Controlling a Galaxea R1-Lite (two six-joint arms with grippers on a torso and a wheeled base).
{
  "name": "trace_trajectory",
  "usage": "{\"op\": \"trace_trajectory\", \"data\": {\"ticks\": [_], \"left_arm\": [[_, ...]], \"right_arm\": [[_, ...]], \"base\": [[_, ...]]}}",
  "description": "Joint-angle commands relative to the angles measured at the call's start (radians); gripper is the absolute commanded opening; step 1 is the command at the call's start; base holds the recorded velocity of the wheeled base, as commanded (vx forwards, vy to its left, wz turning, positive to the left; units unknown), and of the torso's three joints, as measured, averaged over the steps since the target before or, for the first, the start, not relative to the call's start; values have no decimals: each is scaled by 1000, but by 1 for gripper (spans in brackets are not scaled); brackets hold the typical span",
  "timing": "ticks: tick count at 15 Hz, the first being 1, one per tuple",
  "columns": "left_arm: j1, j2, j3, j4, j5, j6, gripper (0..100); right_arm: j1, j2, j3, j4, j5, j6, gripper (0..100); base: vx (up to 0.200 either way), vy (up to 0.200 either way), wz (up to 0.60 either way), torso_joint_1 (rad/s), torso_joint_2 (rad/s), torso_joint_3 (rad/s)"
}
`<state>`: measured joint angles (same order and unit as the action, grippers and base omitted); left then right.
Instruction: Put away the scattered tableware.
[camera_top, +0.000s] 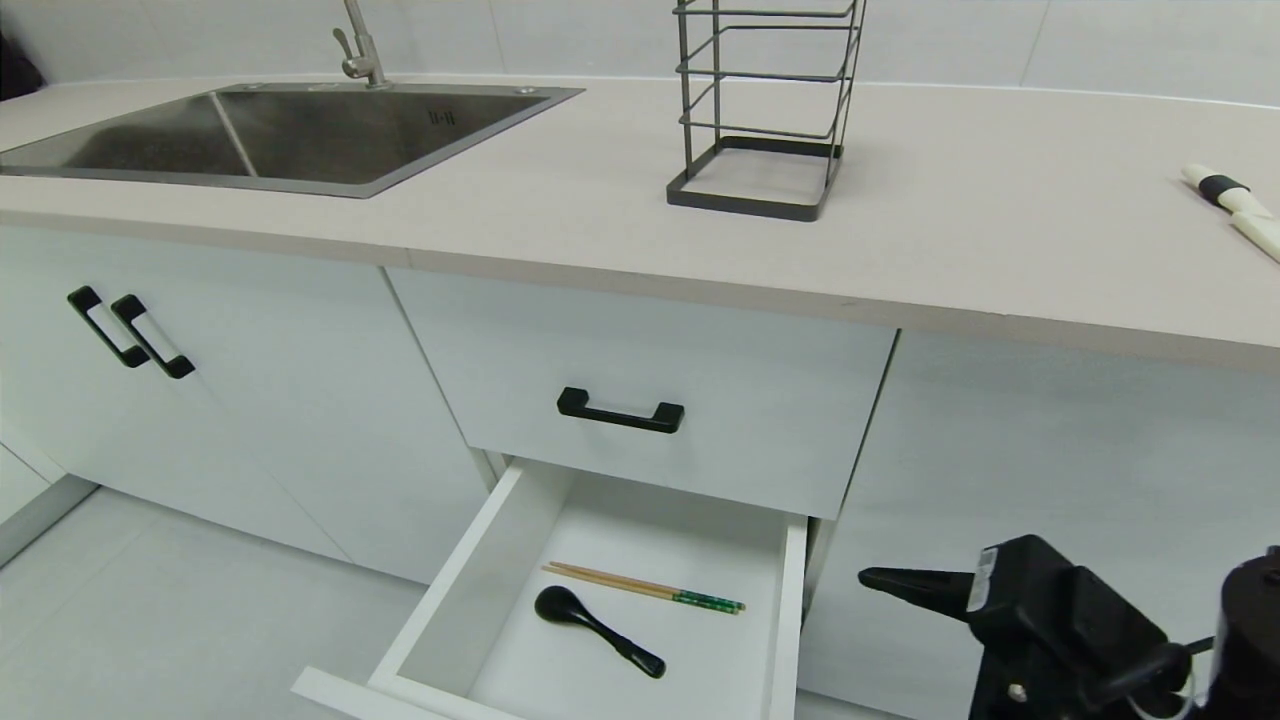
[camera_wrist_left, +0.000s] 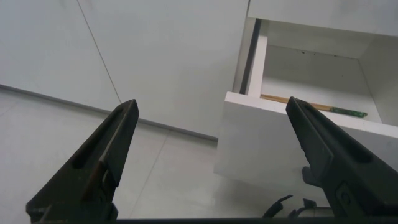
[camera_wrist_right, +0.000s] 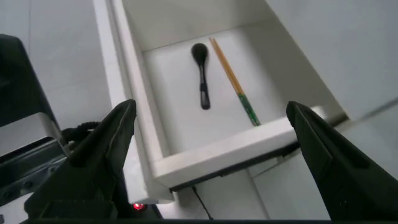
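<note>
Black spoon (camera_top: 598, 630) and green-tipped wooden chopsticks (camera_top: 645, 588) lie near each other in open white drawer (camera_top: 468, 585); left gripper (camera_wrist_left: 211, 104) and right gripper (camera_wrist_right: 210, 107) both spread wide, holding nothing

black r gripper (camera_wrist_right: 210, 107) w/ tapered fingers (camera_wrist_right: 102, 143), thin cable (camera_top: 1200, 644), silver screw (camera_top: 1017, 690).

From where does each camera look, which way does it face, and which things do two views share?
Left wrist: above drawer height, facing the front of the open drawer; open left end effector frames it.
Right wrist: above, looking down into the drawer; open right end effector frames it.
Head: high, looking forward and down at counter, sink, drawer; right end effector at lower right.
Shared: chopsticks in all three; black spoon in head and right wrist.
</note>
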<state>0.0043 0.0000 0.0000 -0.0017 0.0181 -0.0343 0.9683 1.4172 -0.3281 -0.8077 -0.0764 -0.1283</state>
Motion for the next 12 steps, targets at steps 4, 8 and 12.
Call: {"op": "trace_trajectory", "data": {"ticks": [4, 8, 12], "left_arm": [[0, 0, 0, -1, 2, -1, 100], [-1, 0, 0, -1, -4, 1, 100], [0, 0, 0, -251, -15, 20, 100]], "right_arm": [[-160, -342, 159, 94, 72, -2, 100], [-353, -489, 142, 97, 173, -1, 100], [-777, -804, 241, 269, 400, -7, 100]], "base": [[0, 0, 0, 0, 0, 0], [0, 0, 0, 0, 0, 0], [0, 0, 0, 0, 0, 0]]}}
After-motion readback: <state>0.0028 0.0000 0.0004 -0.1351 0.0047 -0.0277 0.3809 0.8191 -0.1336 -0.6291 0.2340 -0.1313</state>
